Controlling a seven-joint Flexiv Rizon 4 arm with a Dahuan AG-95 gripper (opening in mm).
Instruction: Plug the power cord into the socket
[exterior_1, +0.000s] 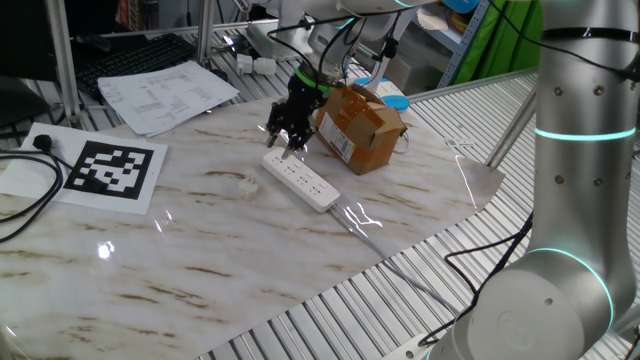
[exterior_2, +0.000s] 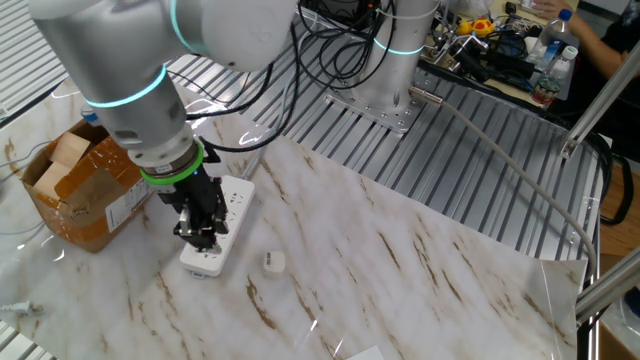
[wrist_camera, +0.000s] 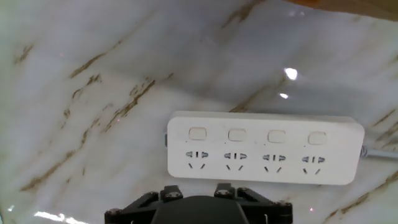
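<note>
The gripper (exterior_1: 287, 140) hangs over one end of the socket (exterior_1: 301, 180), pointing steeply down at it; its dark fingers stand a little apart with nothing visible between them, though whether they are spread or closing cannot be told from these views. Directly beneath it, the socket is a long white rectangular power strip with rounded corners, lying flat on the marble-patterned table (exterior_1: 250, 250). In the hand view the socket (wrist_camera: 264, 148) shows a row of four square rocker switches, each above its own outlet with paired upper slots and angled lower slots, and a thin pale cable leaving its right end. No brand or lettering can be read on it. The power cord, a small roundish white plug piece, lies on the table near the gripper and just clear of the strip's end, apart from both. On the gripper's other side, close behind the strip, sits a brown cardboard box (exterior_1: 358, 125) bearing a white printed label too small to read. Further off lies a sheet with a black-and-white square marker (exterior_1: 112, 168).
</note>
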